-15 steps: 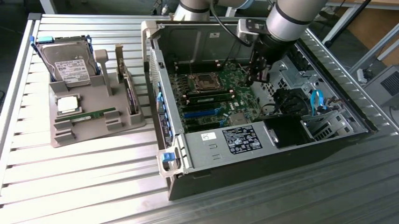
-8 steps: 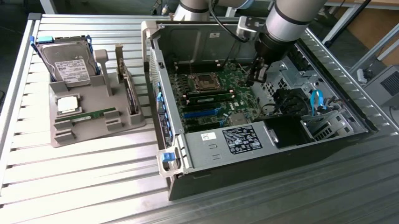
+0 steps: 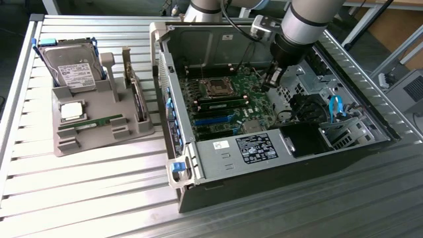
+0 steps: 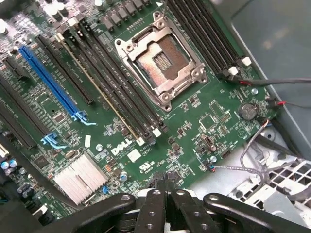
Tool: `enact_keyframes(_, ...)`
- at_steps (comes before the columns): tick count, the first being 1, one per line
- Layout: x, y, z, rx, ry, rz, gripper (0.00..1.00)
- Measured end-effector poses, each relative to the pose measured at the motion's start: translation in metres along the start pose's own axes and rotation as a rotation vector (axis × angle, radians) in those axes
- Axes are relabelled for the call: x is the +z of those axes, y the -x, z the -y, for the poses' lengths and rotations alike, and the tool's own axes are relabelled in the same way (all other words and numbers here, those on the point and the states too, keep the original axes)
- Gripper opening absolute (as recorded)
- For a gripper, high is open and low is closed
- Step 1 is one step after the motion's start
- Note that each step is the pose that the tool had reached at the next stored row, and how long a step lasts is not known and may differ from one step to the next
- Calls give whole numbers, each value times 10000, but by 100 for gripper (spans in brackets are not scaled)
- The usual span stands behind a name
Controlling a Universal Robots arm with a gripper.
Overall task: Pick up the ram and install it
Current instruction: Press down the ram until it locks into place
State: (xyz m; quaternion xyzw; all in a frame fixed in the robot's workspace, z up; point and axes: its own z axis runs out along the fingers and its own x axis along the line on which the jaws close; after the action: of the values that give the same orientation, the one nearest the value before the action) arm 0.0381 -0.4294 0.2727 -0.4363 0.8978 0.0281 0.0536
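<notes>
A narrow green ram stick (image 3: 92,122) lies flat in the grey holder (image 3: 99,141) on the exterior view's left, outside the computer case. My gripper (image 3: 270,84) hangs inside the open case (image 3: 218,163), over the motherboard's edge on the exterior view's right, far from that stick. In the wrist view my gripper (image 4: 166,183) is shut, its black fingers (image 4: 154,206) pressed together with nothing between them. It hovers above the green motherboard (image 4: 194,111), near the long black memory slots (image 4: 121,97). A second green strip (image 3: 221,104) sits among those slots, next to the processor socket.
The holder also carries a hard drive (image 3: 73,64) and a square silver processor (image 3: 71,110). The open processor socket (image 4: 163,60), a blue slot (image 4: 48,80), a silver heatsink (image 4: 80,177) and loose wires (image 4: 257,160) surround the gripper. A blue cable (image 3: 334,106) lies beyond the board.
</notes>
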Motion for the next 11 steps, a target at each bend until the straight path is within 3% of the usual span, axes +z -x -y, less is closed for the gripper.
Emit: enact_keyframes(11, 12, -1, 0, 2882, -350, 11, 9)
